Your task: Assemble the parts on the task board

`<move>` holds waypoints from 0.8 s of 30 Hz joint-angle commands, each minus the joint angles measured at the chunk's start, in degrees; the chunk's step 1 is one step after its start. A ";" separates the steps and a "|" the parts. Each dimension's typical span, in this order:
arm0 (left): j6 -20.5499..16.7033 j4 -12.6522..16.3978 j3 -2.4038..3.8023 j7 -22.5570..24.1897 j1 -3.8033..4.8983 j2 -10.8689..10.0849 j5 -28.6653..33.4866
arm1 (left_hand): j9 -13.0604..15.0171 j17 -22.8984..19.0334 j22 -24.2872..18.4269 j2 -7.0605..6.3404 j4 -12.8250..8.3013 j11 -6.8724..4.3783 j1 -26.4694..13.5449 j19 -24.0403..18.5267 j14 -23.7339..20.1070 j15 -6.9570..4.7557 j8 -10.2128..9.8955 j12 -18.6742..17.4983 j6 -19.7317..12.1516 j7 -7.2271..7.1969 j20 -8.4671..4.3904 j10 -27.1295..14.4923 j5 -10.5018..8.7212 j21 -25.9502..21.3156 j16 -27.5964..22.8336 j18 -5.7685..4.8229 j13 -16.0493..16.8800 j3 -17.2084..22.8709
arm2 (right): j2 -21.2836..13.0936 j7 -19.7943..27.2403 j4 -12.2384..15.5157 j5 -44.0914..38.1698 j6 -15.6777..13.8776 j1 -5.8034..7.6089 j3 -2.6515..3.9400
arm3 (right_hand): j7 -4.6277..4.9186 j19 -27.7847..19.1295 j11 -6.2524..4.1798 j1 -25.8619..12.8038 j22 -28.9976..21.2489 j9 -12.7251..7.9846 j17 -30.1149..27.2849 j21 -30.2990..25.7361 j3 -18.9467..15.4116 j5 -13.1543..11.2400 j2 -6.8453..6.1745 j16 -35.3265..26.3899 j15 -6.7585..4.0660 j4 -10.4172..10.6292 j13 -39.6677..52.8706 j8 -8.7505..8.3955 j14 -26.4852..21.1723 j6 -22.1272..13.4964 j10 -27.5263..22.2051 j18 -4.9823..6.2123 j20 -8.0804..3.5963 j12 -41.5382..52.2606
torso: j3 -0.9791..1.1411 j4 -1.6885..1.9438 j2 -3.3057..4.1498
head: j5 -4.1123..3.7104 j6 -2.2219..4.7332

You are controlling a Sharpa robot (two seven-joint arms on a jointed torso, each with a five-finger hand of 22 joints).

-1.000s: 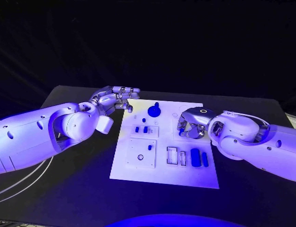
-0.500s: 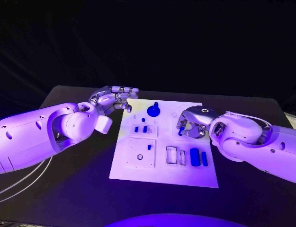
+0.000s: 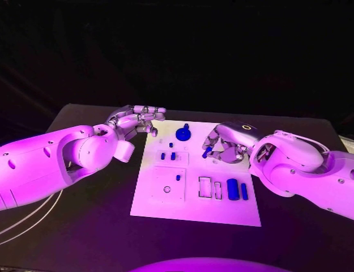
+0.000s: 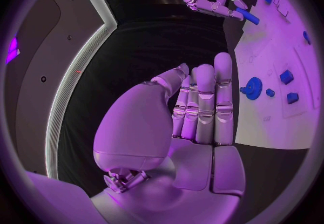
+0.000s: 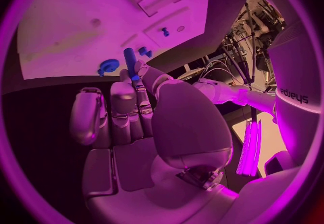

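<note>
From the head camera I see the task board (image 3: 195, 198) lying mid-counter (image 3: 79, 232), its long side running from 12 to 6 o'clock. Around the work spot there is a blue gear (image 3: 183, 134) at the board's 12 o'clock end, two small blue blocks (image 3: 167, 156) just below it toward 9, and a pair of upright blue bars (image 3: 237, 189) at about 4 o'clock beside two empty rectangular slots (image 3: 210, 187). A square plate with a hole (image 3: 167, 184) sits at the board's 8 o'clock. Nothing stands between the held part and the board under it.

My right hand (image 3: 226, 146) hangs over the board's 2 o'clock side with its fingers (image 5: 138, 86) pinched on a short blue peg (image 3: 207, 152), which is off the board surface. In the head view the peg's long axis slants, its lower tip toward 7 o'clock and its upper end buried in the fingers; the right wrist view shows its free end toward the board.

My left hand (image 3: 136, 120) hovers at the board's 10 o'clock corner, holding nothing; in the left wrist view its fingers (image 4: 204, 106) lie straight and side by side.
</note>
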 commanded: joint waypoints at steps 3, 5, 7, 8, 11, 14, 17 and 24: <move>0.99 0.00 0.03 0.33 -0.03 0.20 0.00 | 0.07 -0.09 -0.04 0.12 0.00 -0.06 -0.01 -0.41 -0.37 0.11 0.38 0.35 -0.14 -0.15 -0.17 -0.32 0.09 -0.34 -0.25 1.04 0.07 -0.21 | 2.59 2.39 0.83 1.99 -1.05 -0.95 -0.43 | 0.37 0.11 -2.06 -0.40 0.07 0.11 -0.02 0.26 0.24 0.25 0.20 0.33 -0.12 0.18 0.02 -0.14 1.10 -0.01 2.61 -0.44 0.30 -0.31 | 0.01 0.04 0.04 | 0.22 -0.02; 1.03 -0.02 0.03 0.34 -0.04 0.26 -0.01 | 0.07 -0.09 -0.04 0.12 0.00 -0.06 -0.01 -0.41 -0.37 0.11 0.38 0.35 -0.14 -0.15 -0.17 -0.32 0.09 -0.34 -0.25 1.04 0.07 -0.21 | 4.32 2.88 0.69 1.38 -0.73 -1.81 -0.64 | 0.39 0.09 -2.05 -0.32 0.05 0.12 0.00 0.25 0.31 0.28 0.22 0.36 -0.12 0.13 0.03 -0.16 1.09 -0.04 2.61 -0.43 0.30 -0.37 | -0.01 0.07 0.05 | 0.32 -0.05; 1.04 -0.01 0.03 0.34 -0.05 0.29 -0.01 | 0.07 -0.09 -0.04 0.12 0.00 -0.06 -0.01 -0.41 -0.37 0.11 0.38 0.35 -0.14 -0.15 -0.17 -0.32 0.09 -0.34 -0.25 1.04 0.07 -0.21 | 5.41 3.19 0.43 1.01 -0.47 -2.44 -0.74 | 0.40 0.07 -2.05 -0.29 0.04 0.13 -0.03 0.25 0.34 0.29 0.23 0.35 -0.12 0.10 0.03 -0.17 1.08 -0.06 2.62 -0.43 0.30 -0.40 | -0.03 0.06 0.08 | 0.43 -0.09; 1.04 -0.01 0.03 0.35 -0.05 0.31 -0.02 | 0.07 -0.09 -0.04 0.12 0.00 -0.06 -0.01 -0.41 -0.37 0.11 0.38 0.35 -0.14 -0.15 -0.17 -0.32 0.09 -0.34 -0.25 1.04 0.07 -0.21 | 6.08 3.38 0.22 0.83 -0.22 -2.84 -0.79 | 0.40 0.07 -2.05 -0.29 0.04 0.13 -0.03 0.25 0.34 0.29 0.23 0.35 -0.12 0.10 0.03 -0.17 1.08 -0.06 2.62 -0.43 0.30 -0.40 | -0.04 0.03 0.11 | 0.52 -0.10; 1.07 0.00 0.03 0.36 -0.06 0.39 -0.02 | 0.07 -0.09 -0.04 0.12 0.00 -0.06 -0.01 -0.41 -0.37 0.11 0.38 0.35 -0.14 -0.15 -0.17 -0.32 0.09 -0.34 -0.25 1.04 0.07 -0.21 | 7.82 3.81 -0.52 0.21 0.68 -3.91 -0.93 | 0.46 0.02 -2.01 -0.19 -0.02 0.14 -0.08 0.22 0.46 0.32 0.28 0.32 -0.11 0.04 0.04 -0.22 1.05 -0.14 2.58 -0.41 0.30 -0.51 | -0.05 0.08 0.12 | 0.63 -0.16; 1.12 0.01 0.03 0.36 -0.06 0.47 -0.02 | 0.07 -0.09 -0.04 0.12 0.00 -0.06 -0.01 -0.41 -0.37 0.11 0.38 0.35 -0.14 -0.15 -0.17 -0.32 0.09 -0.34 -0.25 1.04 0.07 -0.21 | 9.39 4.17 -1.51 -0.24 1.25 -4.92 -1.07 | 0.51 -0.03 -1.96 -0.17 -0.07 0.14 -0.10 0.19 0.52 0.33 0.30 0.32 -0.08 0.01 0.03 -0.27 1.03 -0.22 2.53 -0.40 0.32 -0.61 | -0.04 0.15 0.11 | 0.74 -0.25; 1.14 -0.01 0.03 0.36 -0.06 0.54 -0.02 | 0.07 -0.09 -0.04 0.12 0.00 -0.06 -0.01 -0.41 -0.37 0.11 0.38 0.35 -0.14 -0.15 -0.17 -0.32 0.09 -0.34 -0.25 1.04 0.07 -0.21 | 10.76 4.56 -2.55 -0.63 1.52 -5.51 -1.35 | 0.56 -0.08 -1.91 -0.15 -0.14 0.14 -0.13 0.16 0.58 0.34 0.31 0.32 -0.05 -0.02 0.03 -0.33 1.01 -0.32 2.47 -0.38 0.33 -0.73 | -0.05 0.07 0.10 | 0.88 -0.32; 1.27 -0.19 0.03 0.33 -0.13 0.80 -0.13 | 0.07 -0.09 -0.04 0.12 0.00 -0.06 -0.01 -0.41 -0.37 0.11 0.38 0.35 -0.14 -0.15 -0.17 -0.32 0.09 -0.34 -0.25 1.04 0.07 -0.21 | 12.25 4.90 -4.12 -1.11 1.76 -6.34 -1.60 | 0.58 -0.08 -1.89 -0.15 -0.12 0.14 -0.06 0.17 0.60 0.35 0.32 0.38 -0.04 -0.03 0.03 -0.35 1.01 -0.35 2.44 -0.39 0.34 -0.77 | -0.05 -0.04 0.13 | 0.97 -0.42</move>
